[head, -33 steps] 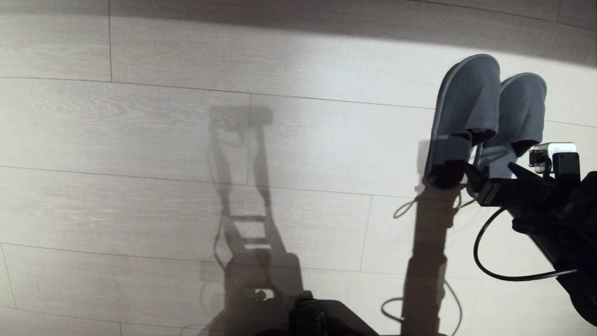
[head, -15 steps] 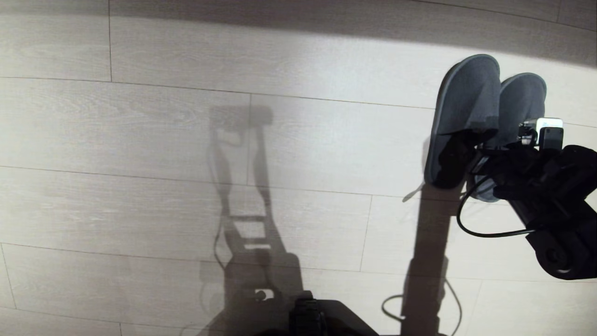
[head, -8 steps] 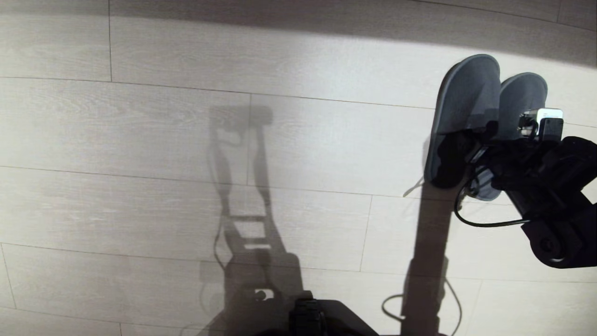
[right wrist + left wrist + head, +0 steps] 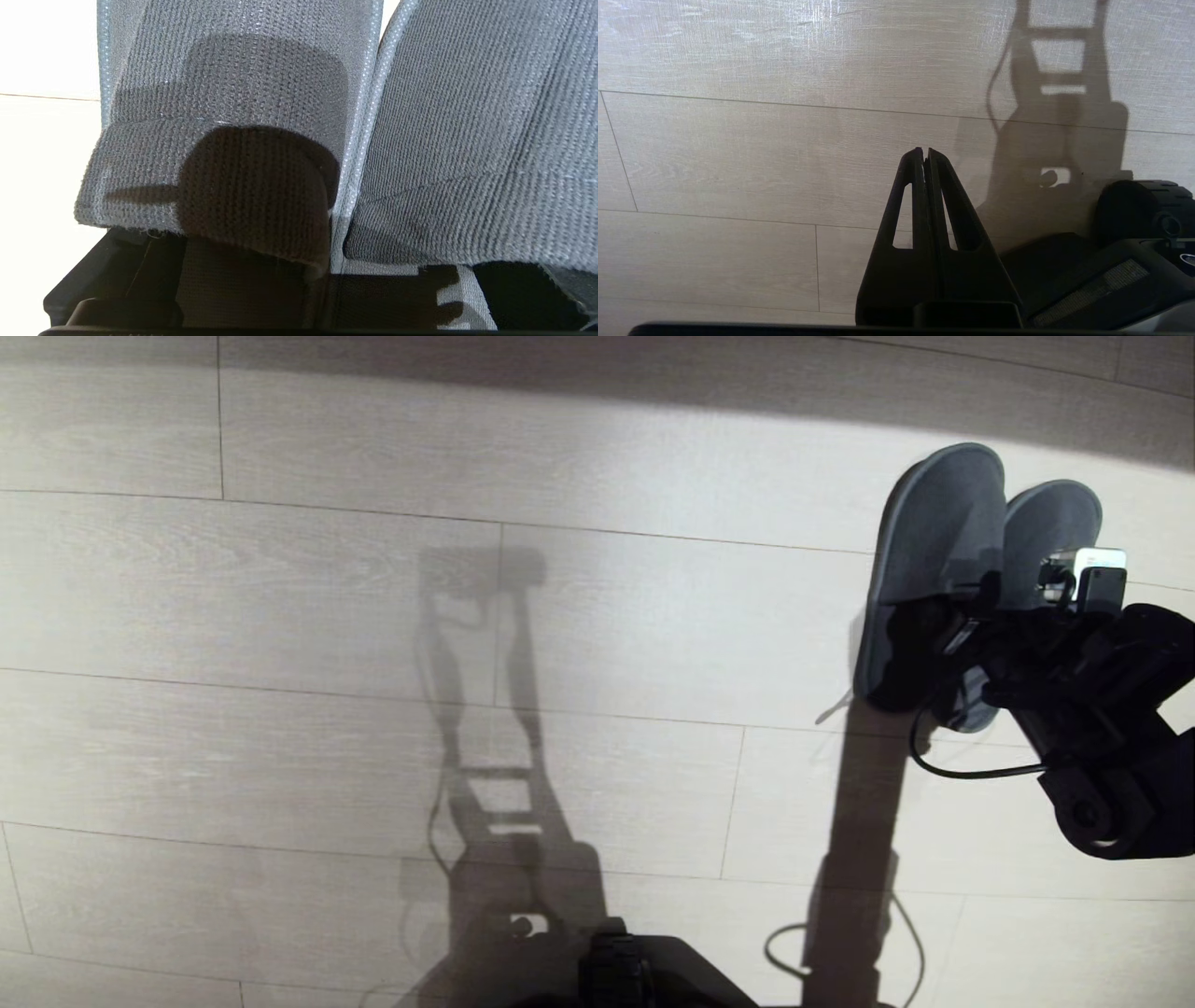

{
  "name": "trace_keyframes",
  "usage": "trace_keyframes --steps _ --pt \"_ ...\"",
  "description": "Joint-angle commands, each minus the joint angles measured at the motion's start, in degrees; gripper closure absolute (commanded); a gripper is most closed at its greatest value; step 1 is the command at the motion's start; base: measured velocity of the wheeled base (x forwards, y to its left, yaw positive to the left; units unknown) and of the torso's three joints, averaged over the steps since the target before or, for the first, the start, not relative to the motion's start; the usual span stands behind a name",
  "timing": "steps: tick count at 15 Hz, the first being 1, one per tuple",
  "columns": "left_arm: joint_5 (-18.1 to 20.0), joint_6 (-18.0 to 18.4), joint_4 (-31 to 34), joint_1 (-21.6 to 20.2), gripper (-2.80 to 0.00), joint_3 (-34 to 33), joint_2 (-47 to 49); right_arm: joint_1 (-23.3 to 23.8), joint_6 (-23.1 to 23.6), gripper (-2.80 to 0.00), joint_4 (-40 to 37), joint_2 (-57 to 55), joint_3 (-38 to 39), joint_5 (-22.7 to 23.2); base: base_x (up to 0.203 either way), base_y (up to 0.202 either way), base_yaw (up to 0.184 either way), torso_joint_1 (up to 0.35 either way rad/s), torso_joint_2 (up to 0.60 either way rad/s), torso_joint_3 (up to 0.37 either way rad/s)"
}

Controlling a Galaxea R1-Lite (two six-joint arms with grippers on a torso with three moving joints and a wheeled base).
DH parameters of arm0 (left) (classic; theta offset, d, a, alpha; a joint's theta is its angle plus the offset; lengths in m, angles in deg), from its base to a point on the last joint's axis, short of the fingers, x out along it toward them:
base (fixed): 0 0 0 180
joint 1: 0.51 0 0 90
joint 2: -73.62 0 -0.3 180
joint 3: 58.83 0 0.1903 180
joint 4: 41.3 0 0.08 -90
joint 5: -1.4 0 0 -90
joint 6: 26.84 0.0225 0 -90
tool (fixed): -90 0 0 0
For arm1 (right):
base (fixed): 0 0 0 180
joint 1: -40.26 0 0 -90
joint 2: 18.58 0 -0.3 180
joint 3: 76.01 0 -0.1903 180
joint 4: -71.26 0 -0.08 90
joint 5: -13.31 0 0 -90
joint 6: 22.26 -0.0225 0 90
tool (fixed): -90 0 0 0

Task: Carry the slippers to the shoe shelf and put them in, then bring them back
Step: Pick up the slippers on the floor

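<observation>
In the head view the slippers [image 4: 971, 560] lie side by side on the pale plank floor [image 4: 373, 644] at about two o'clock, toes pointing to twelve; the right pincer [image 4: 962, 644] reaches in from three o'clock at their heel ends, spread wide, its fingers pushed in under the straps; the robot's shadow falls at six o'clock. In the left wrist view the left pincer [image 4: 924, 154] hangs over bare floor, fingers pressed together, empty; in the right wrist view both slippers fill the picture, straps just ahead of the dark fingers [image 4: 117, 280]
</observation>
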Motion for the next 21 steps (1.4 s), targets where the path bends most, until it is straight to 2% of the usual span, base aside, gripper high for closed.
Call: trace_keyframes --steps 1,4,5,16,18,21 --pt "-0.01 -0.02 -0.01 -0.06 0.00 0.00 -0.11 0.25 -0.03 -2.80 0.47 -0.35 -0.71 -0.08 0.000 0.000 0.000 0.000 0.00 0.000" --pt "-0.01 -0.02 -0.01 0.02 0.00 -0.01 -0.11 0.25 -0.41 -2.80 0.47 -0.83 -2.41 -0.04 0.000 0.000 0.000 0.000 0.00 0.000" --pt "-0.01 -0.02 -0.01 -0.05 0.00 -0.07 -0.11 0.17 -0.64 0.00 0.55 -1.29 -2.58 -0.01 0.000 0.000 0.000 0.000 0.00 0.000" --pt "-0.01 0.02 -0.01 0.02 0.00 -0.03 -0.11 1.13 -0.98 0.00 0.36 1.91 -1.65 0.55 0.000 0.000 0.000 0.000 0.00 0.000" --pt "-0.01 0.07 -0.01 0.02 0.00 0.00 -0.11 1.13 -0.88 0.00 -0.03 3.90 -0.19 0.76 0.000 0.000 0.000 0.000 0.00 0.000" --pt "-0.01 0.07 -0.01 -0.06 0.00 -0.07 -0.11 1.10 -0.72 0.00 -2.22 10.89 6.69 3.64 0.000 0.000 0.000 0.000 0.00 0.000"
